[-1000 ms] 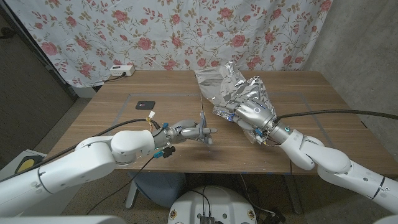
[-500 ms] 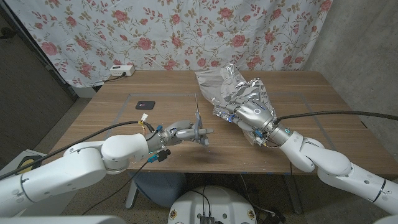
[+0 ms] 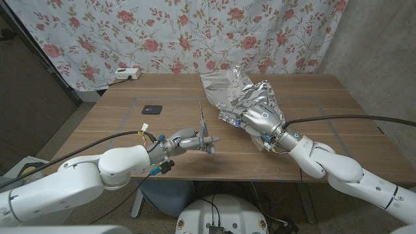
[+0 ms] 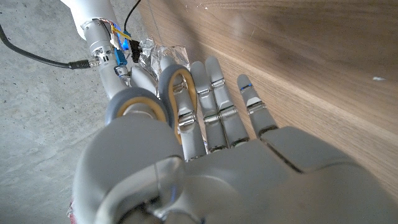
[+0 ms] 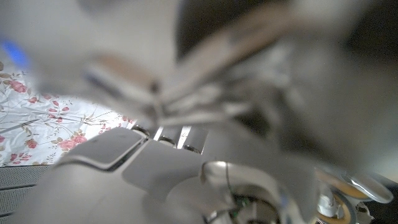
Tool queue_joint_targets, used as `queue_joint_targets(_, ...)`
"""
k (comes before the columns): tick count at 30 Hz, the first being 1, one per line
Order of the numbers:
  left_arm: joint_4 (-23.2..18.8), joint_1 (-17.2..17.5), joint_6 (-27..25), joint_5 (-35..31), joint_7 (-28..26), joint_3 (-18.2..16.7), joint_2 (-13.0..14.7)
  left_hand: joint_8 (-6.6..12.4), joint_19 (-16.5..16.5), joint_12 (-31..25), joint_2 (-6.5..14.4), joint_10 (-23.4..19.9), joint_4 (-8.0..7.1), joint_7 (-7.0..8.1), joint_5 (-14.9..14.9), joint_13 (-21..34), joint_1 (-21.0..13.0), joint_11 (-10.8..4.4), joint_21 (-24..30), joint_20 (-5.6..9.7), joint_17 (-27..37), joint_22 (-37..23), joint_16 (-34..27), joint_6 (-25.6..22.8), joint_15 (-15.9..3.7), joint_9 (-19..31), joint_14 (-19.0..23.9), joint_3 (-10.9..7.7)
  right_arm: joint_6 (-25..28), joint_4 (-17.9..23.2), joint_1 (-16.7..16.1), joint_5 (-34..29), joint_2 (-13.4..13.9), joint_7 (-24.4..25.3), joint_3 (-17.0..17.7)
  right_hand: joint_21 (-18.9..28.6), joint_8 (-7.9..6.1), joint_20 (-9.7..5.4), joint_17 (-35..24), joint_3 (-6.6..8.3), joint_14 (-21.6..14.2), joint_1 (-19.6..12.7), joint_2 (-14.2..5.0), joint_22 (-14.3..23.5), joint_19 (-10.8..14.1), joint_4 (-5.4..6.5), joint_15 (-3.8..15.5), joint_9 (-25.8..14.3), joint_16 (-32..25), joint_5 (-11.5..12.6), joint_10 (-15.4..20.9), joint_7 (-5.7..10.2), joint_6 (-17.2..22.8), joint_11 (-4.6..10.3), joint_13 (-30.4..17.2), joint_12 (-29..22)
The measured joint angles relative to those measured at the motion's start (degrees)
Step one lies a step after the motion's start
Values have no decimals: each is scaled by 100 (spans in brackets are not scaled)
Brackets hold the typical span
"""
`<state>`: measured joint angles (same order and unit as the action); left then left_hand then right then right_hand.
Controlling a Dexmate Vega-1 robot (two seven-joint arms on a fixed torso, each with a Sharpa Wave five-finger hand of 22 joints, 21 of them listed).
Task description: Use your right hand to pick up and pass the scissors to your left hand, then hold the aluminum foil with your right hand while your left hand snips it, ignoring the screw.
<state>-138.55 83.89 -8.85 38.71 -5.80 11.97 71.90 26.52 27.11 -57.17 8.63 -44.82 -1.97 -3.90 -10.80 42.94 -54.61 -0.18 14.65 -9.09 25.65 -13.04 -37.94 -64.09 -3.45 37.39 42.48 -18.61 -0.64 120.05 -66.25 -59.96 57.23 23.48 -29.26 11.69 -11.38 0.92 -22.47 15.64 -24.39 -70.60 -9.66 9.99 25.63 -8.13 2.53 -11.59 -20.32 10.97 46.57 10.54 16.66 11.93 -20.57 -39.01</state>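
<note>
My left hand (image 3: 187,140) grips the scissors (image 3: 202,118) by their handles just above the table's near edge, blades thin and pointing up. The left wrist view shows the grey, yellow-lined handle loops (image 4: 134,109) over my left hand (image 4: 205,155). My right hand (image 3: 260,118) holds the crumpled aluminum foil (image 3: 227,88) at its near side, right of the scissors, with a gap between blades and foil. In the right wrist view my right hand (image 5: 155,168) is blurred against the foil (image 5: 249,87).
A small black flat object (image 3: 151,109) lies on the wooden table (image 3: 325,104) left of centre. A white power strip (image 3: 127,74) sits at the far left edge. A floral curtain (image 3: 162,32) hangs behind.
My left hand and the scissors have shifted slightly left. My right hand has carried the foil left.
</note>
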Motion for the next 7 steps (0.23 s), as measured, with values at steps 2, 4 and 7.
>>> queue_joint_targets(2,18,75,35,-9,-1,-53,4,0,0,1,0,0,0,12,0,0,0,0,27,0,0,0,0,-12,0,0,0,0,-13,-17,34,-16,-28,-11,-31,0,0,0,0,0,0,0,0,0,0,0,0,0,0,0,0,0,0,0,0,-3)
queue_joint_targets(4,25,142,59,-17,-1,-95,4,-1,0,5,22,0,0,31,0,0,22,0,43,0,20,0,0,-30,-10,-20,11,0,-24,-32,60,-36,-55,-20,-57,0,0,0,0,0,0,0,0,0,0,0,0,0,0,0,0,0,0,0,-1,-17)
queue_joint_targets(7,44,219,82,-33,6,-147,2,-1,0,8,22,0,0,11,0,0,22,0,43,0,27,0,0,-50,-18,-29,18,0,-27,-46,83,-56,-89,-26,-88,0,0,0,0,0,0,0,0,0,0,0,0,0,0,0,0,0,0,0,-1,-22)
